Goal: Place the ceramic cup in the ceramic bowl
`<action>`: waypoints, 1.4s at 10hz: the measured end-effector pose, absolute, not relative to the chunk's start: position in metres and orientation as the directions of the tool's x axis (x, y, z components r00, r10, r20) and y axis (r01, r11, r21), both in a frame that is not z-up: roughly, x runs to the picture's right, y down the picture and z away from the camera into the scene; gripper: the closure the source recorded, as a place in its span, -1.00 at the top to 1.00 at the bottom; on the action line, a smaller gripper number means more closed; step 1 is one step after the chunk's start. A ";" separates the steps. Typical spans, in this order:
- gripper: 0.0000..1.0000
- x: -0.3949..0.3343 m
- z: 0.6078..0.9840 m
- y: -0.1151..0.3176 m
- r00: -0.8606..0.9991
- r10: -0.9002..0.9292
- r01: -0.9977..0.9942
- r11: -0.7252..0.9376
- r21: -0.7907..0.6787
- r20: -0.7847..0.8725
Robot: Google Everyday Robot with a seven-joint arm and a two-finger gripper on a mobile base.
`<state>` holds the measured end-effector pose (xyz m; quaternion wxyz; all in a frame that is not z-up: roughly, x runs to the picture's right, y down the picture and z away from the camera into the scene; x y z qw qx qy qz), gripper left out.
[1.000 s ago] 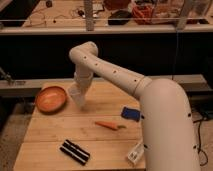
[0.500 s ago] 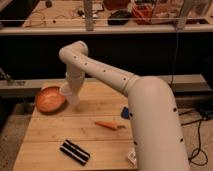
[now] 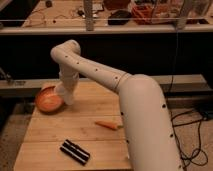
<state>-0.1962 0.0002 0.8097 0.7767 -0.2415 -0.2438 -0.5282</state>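
The ceramic bowl (image 3: 47, 101), orange-terracotta and shallow, sits at the back left corner of the wooden table (image 3: 60, 131). My gripper (image 3: 65, 96) hangs at the end of the white arm, right over the bowl's right rim. It is shut on a small white shape that I take for the ceramic cup (image 3: 64, 94), which blends with the white wrist. I cannot tell how high the cup's bottom is relative to the bowl's rim, or if they touch.
An orange carrot-like piece (image 3: 108, 125) lies mid-table. A black ridged object (image 3: 75, 152) lies near the front edge. My bulky arm (image 3: 140, 115) covers the table's right side. A dark shelf and a cluttered workbench stand behind.
The arm has swung left, carrying the gripper and the white cup from beside the bowl to over its right rim. The bowl, carrot piece and black object have not moved.
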 end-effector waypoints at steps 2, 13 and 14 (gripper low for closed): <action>-0.91 -0.197 0.813 -0.001 0.310 -0.713 0.944 0.309 -0.115 0.629; -0.91 -0.222 0.828 0.011 0.263 -0.752 0.960 0.265 -0.088 0.605; -0.83 -0.225 0.828 0.013 0.258 -0.754 0.962 0.261 -0.084 0.604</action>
